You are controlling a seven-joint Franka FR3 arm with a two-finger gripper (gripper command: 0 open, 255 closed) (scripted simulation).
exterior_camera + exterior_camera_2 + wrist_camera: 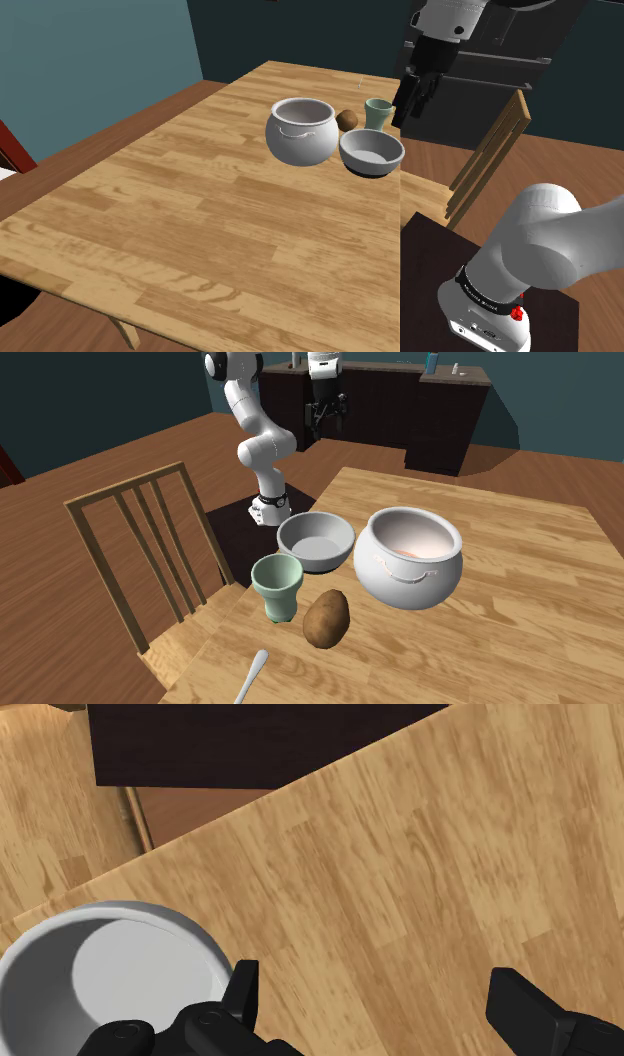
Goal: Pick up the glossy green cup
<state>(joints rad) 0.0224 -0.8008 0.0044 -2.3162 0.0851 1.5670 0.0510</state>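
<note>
Gripper [377,982]: I saw it spread wide, empty, above the counter [200,220].
Cup [276,587]: pale green, upright, just beside the grey bowl [316,540].

Wooden table [200,220]: cup [378,113], bowl [372,152], pot [301,131] (potato [347,120] too).

A white two-handled pot [302,132] stands on the wooden counter at the shoulder view's upper middle. A grey bowl [372,152] sits just beside it at the edge facing a wooden chair [128,486]. A brown potato [347,120] lies behind them, and a pale spoon [254,674] lies nearer the end edge.
</note>
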